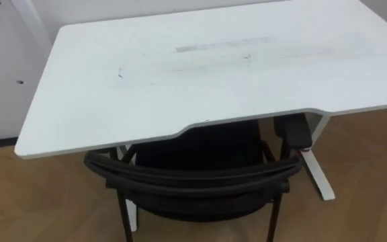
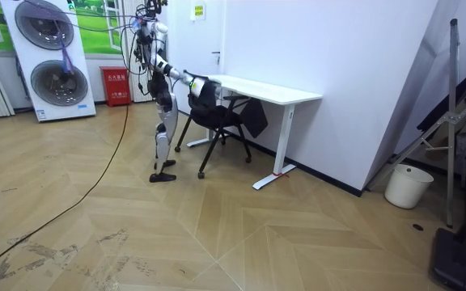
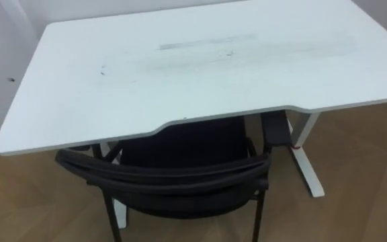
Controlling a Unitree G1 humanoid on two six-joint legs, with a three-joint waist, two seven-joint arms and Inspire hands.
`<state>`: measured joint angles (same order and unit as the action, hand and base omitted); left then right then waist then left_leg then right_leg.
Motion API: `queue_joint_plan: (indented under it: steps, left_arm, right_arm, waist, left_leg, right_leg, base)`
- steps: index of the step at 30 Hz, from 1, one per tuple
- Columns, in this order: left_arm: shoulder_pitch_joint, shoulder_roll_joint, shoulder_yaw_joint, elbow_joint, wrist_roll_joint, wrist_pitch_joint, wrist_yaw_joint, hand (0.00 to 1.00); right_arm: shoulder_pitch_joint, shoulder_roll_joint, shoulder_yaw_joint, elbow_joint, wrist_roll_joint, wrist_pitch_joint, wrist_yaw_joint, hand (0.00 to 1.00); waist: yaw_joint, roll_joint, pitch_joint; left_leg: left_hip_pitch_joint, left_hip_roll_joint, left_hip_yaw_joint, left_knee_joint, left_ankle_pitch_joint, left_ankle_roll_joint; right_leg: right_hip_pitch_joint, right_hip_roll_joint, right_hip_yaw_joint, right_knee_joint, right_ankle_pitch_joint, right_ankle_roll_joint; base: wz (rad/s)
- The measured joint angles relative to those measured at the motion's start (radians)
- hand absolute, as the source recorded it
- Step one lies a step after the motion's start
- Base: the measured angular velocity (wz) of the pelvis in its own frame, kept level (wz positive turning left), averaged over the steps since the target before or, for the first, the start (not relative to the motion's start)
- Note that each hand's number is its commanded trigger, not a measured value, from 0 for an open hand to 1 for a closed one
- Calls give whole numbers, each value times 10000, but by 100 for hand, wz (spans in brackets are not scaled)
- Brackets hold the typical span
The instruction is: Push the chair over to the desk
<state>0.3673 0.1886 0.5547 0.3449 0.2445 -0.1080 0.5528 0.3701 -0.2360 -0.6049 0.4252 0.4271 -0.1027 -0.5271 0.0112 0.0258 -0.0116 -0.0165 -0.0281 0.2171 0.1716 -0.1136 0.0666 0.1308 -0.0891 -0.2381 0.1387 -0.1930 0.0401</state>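
- Firstly, in the left eye view, the black chair with a curved backrest stands at the near edge of the white rectangular desk, in the middle, where this edge is cut inward. Its seat is under the desk top. Its backrest is just outside the edge, about parallel to it and a little lower than the top.
- Under the same edge, toward the right corner, is the chair's black right armrest, just beside the white desk leg.
- The right eye view gives the same arrangement of chair and desk.
- In the room view the robot stands upright behind the chair and faces the desk. The arm on the camera's side, by its body the right one, reaches forward, and the right hand is close by the top of the backrest. It is too small there, so I cannot tell if its fingers are wide or curled, or if it touches.
- I judge that the push is nearly complete, because only the backrest is outside the desk.
- The next move, I think, calls for a short, straight push on the middle of the backrest, so that the chair does not turn toward the desk leg.
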Motion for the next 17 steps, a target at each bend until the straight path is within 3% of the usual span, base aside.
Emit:
queue_joint_plan:
  steps: [1, 4, 8, 10, 14, 17]
  left_arm:
    - [96, -130, -278, 775, -195, 43, -201, 0]
    - [357, -292, -1207, 2967, -1057, 389, -1030, 0]
    - [205, -631, -1611, 5393, -1744, 658, -2145, 0]
    - [156, -779, -1754, 6489, -2147, 887, -2695, 0]
    - [46, -866, -2237, 7199, -2062, 1508, -3296, 0]
    - [-377, -878, -2935, 7349, -2021, 1890, -3733, 0]
  right_arm:
    - [93, 315, 123, 666, 593, 128, 301, 0]
    - [190, 599, 667, 2869, 1531, 385, 1204, 0]
    - [9, 875, 1124, 5515, 1861, 586, 2193, 0]
    - [23, 984, 1608, 6529, 1903, 928, 2634, 0]
    - [-402, 1064, 2218, 7434, 1549, 1247, 3047, 0]
    - [-896, 1072, 3016, 7697, 1511, 1450, 3402, 0]
  waist:
    - [-51, 0, 1]
    - [-298, -33, 7]
    - [-461, -150, -9]
    - [-542, -241, 1]
    - [-591, -334, 55]
    - [-581, -297, 72]
  left_leg:
    - [31, 2, -1, -33, -11, -32]
    - [194, 6, 9, -41, -106, -113]
    - [326, 7, 15, -14, -242, -182]
    - [398, -13, 19, -11, -294, -208]
    - [411, 10, 39, -11, -323, -238]
    - [421, 8, 48, 0, -345, -232]
  right_leg:
    - [25, 7, 0, 5, -9, -12]
    - [164, 16, 72, 6, -96, -18]
    - [257, 14, 193, -26, -246, -74]
    - [286, -9, 245, 41, -373, -65]
    - [255, 30, 382, 21, -375, -75]
    - [255, 28, 425, 17, -376, -77]
  base:
    - [0]
    - [-4]
    - [-12]
    - [0]
    - [-9]
    - [-1]
